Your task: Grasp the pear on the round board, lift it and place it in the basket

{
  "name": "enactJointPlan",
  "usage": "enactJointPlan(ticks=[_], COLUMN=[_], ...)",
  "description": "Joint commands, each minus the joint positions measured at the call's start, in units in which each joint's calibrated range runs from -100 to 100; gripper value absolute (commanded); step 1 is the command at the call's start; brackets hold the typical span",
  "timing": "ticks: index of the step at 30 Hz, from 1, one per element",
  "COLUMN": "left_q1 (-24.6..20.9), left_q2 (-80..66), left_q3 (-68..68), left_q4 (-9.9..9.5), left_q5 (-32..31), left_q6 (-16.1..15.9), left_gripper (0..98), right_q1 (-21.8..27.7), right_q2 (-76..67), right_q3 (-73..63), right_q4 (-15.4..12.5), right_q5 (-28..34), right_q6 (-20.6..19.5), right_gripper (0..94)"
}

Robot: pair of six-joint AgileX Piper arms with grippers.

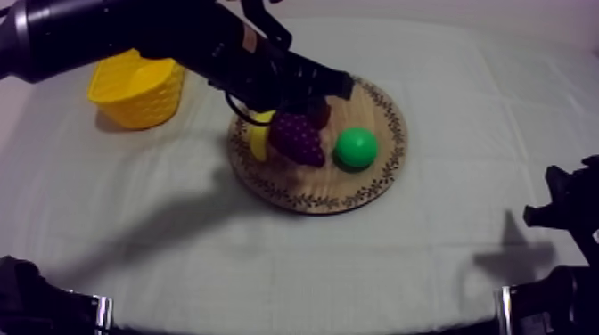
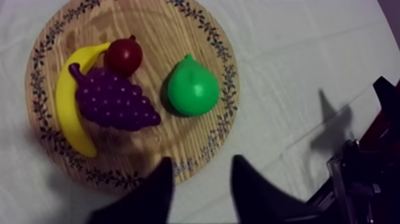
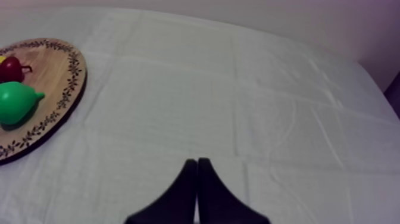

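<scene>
A green pear (image 1: 356, 148) lies on the right half of the round wooden board (image 1: 378, 107). My left arm reaches in from the upper left, and its gripper (image 1: 332, 87) hovers over the board's far side. In the left wrist view the pear (image 2: 191, 88) sits on the board (image 2: 149, 36), and the gripper (image 2: 199, 173) is open over the rim with nothing between its fingers. The yellow basket (image 1: 135, 89) stands at the far left, apart from the board. My right gripper (image 3: 196, 165) is shut on nothing and rests low at the right (image 1: 570, 209).
A purple bunch of grapes (image 2: 113, 98), a banana (image 2: 68, 107) and a small red fruit (image 2: 123, 55) share the board's left half, close to the pear. The right wrist view shows the board's edge (image 3: 53, 65), the pear (image 3: 16, 101) and bare cloth.
</scene>
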Motion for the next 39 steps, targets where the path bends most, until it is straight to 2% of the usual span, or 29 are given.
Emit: enactJointPlan(ticks=[1, 3, 7, 10, 14, 18, 24, 39], left_q1=[0.1, 0.3, 0.4, 0.3, 0.2, -0.1, -0.2, -1.6], left_q2=[-0.2, -0.4, -0.8, -0.6, 0.4, 2.8, 8.8, 30.1], left_q3=[0.3, 0.6, 1.3, 1.8, 1.3, -0.5, -6.0, -28.2], left_q4=[-0.18, -0.42, -0.57, -0.33, -0.19, 0.76, 2.45, 7.04], left_q5=[-0.8, -1.3, -2.2, -2.5, -2.2, -2.5, -1.2, 11.2], left_q6=[-0.1, -0.1, -0.2, -0.3, 0.2, 0.0, -1.7, -4.5], left_gripper=[79.5, 88.4, 94.9, 91.9, 82.3, 77.1, 78.0, 79.4], right_q1=[0.0, 0.0, 0.0, 0.0, 0.0, 0.0, 0.0, 0.0], right_q2=[0.0, 0.0, 0.0, 0.0, 0.0, 0.0, 0.0, 0.0], right_q3=[0.0, 0.0, 0.0, 0.0, 0.0, 0.0, 0.0, 0.0], right_q4=[0.0, 0.0, 0.0, 0.0, 0.0, 0.0, 0.0, 0.0], right_q5=[0.1, 0.1, 0.1, 0.1, 0.1, 0.1, 0.1, 0.1], right_q6=[0.0, 0.0, 0.0, 0.0, 0.0, 0.0, 0.0, 0.0], right_gripper=[0.3, 0.3, 0.3, 0.3, 0.3, 0.3, 0.3, 0.3])
